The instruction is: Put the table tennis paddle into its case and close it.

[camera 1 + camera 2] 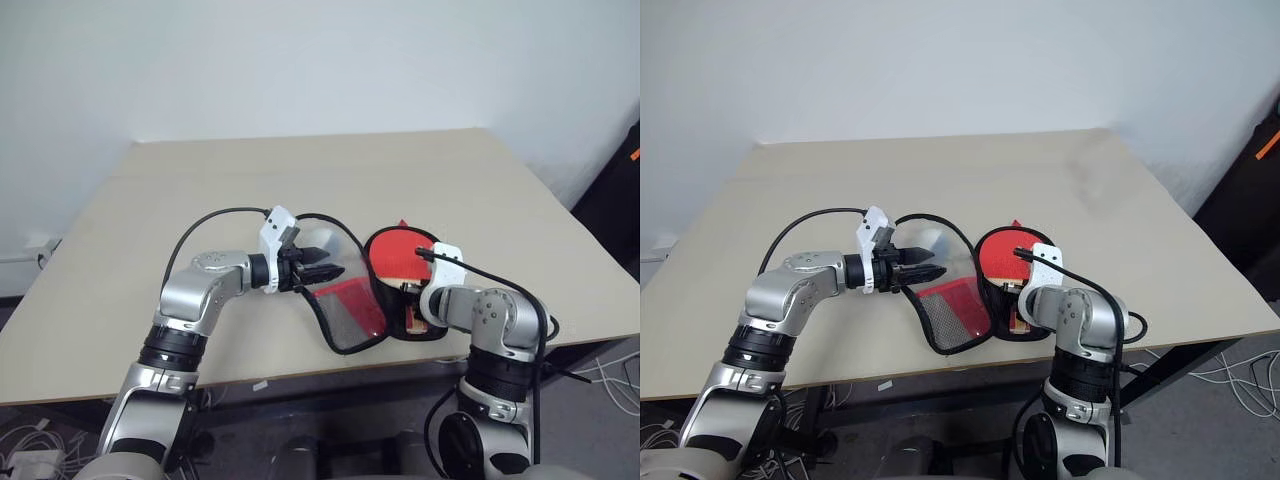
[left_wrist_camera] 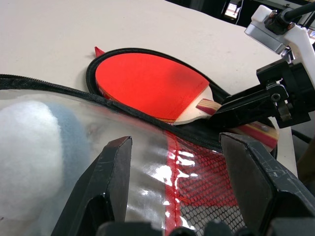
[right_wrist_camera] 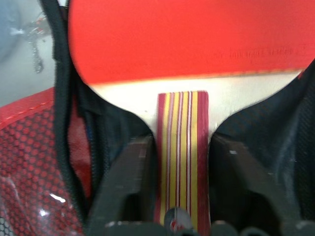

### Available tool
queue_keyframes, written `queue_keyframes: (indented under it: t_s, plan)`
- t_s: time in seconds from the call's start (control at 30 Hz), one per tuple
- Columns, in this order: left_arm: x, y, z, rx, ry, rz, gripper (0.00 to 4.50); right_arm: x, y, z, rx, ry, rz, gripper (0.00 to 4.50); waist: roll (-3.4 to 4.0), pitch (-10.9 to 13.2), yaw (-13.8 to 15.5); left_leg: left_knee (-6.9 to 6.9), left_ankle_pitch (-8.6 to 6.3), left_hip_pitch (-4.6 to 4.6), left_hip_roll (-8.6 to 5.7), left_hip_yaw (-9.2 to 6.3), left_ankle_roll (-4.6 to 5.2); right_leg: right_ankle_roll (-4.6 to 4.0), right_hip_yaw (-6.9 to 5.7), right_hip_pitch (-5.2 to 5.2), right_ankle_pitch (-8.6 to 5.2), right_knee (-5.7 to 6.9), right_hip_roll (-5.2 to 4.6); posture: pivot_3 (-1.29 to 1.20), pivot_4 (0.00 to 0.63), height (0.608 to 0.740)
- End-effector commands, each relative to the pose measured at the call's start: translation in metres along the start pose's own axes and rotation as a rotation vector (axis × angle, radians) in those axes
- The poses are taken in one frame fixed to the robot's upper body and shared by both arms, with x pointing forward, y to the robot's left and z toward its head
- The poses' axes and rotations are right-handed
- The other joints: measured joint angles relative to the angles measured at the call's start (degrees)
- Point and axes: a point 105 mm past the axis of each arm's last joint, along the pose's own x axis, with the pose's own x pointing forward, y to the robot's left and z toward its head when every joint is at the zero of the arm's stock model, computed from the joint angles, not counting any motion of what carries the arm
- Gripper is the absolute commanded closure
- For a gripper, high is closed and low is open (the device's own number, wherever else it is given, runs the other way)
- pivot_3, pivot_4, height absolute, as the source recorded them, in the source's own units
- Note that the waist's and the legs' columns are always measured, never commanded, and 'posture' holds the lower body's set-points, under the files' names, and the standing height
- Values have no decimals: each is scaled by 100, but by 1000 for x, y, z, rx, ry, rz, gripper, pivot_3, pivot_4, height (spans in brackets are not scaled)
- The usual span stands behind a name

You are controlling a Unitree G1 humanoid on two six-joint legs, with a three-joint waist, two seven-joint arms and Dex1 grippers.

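Right fingers [image 3: 147, 196] flank the paddle [image 3: 192, 39] handle, slightly apart from it. Left fingers [image 2: 110, 182] are open at the case [image 2: 197, 182] flap, lifted off the worktop [image 1: 200, 190].

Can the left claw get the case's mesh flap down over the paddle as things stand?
Probably not yet. The left claw is open at the mesh flap raised beside the paddle, which lies in the black half of the case. But the right claw straddles the paddle's handle, so that arm is in the flap's path.

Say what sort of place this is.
Probably a lab or test room. A plain beige table stands against a bare white wall, loose cables lie on the floor beside it, and the only things on it are the paddle and its case.
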Motion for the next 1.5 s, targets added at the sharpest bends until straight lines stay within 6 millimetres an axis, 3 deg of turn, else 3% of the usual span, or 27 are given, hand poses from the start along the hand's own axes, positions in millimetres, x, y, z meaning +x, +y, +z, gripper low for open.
queue_keyframes:
  t_s: [0.03,0.13,0.33,0.5,0.6,0.73,0.8,0.83,0.97,1.1,1.23,1.37,1.5]
  plan:
    - [-3,-1,21,57,-50,1,1511,-2,1,7,-12,-22,-6,1365,-1,0,2,0,0,0,0,0,0,0,0,1,0,0,0,0,0,724]
    - [-4,-1,21,56,-50,3,1511,-5,-3,16,-2,-62,-2,361,-1,-1,3,0,0,0,0,-1,0,1,0,2,0,-2,0,0,0,724]
    - [-18,-2,25,34,-71,0,1511,-41,-3,78,-24,-360,105,361,1,1,-2,-1,0,-2,-1,1,0,3,1,-3,-2,-4,0,0,0,724]
    - [-41,0,31,18,-68,21,1511,-62,-10,114,-31,-533,136,361,1,1,-35,-12,2,2,2,-2,-3,7,1,-3,-5,-5,3,0,0,724]
    - [-59,-1,31,22,-51,22,2149,-59,-24,125,13,-563,95,326,1,1,-39,-13,3,2,2,1,-3,8,1,-4,-5,-6,3,0,0,724]
    - [-81,4,28,15,-12,55,3586,-54,-33,130,29,-578,69,326,1,1,-28,-14,3,1,1,1,-3,9,1,-3,-6,-9,1,0,0,724]
    - [-92,15,16,36,67,120,4294,-56,-34,134,25,-600,79,326,1,1,-34,-14,3,1,0,1,-3,9,1,-3,-6,-9,0,0,0,724]
    - [-96,18,10,41,100,137,4477,-56,-32,136,11,-607,93,326,2,2,-36,-15,3,2,0,2,-3,9,1,-4,-6,-8,1,0,0,724]
    - [-103,25,-22,4,224,138,4477,-56,-33,139,-128,-605,113,326,4,3,-28,-29,5,3,-2,7,-7,8,2,-7,-6,-13,-1,0,0,724]
    - [-88,25,-52,-21,299,95,4477,-48,-47,133,-273,-541,74,326,2,2,-26,-30,5,6,-1,8,-8,9,1,-3,-7,-21,-1,0,0,724]
    - [-57,20,-57,-22,283,32,4477,-49,-63,139,-290,-546,20,326,1,2,-25,-29,6,4,-2,10,-7,9,2,-4,-6,-22,-1,0,0,724]
    - [-15,6,-38,-2,196,-60,4477,-52,-72,146,-243,-584,-12,326,0,2,-22,-25,8,2,-3,6,-2,10,1,0,-5,-23,0,0,0,724]
    - [18,-9,3,-9,47,-146,4477,-68,-67,158,-176,-695,35,326,1,2,-25,-25,12,3,-4,5,4,10,2,1,-5,-24,0,0,0,724]
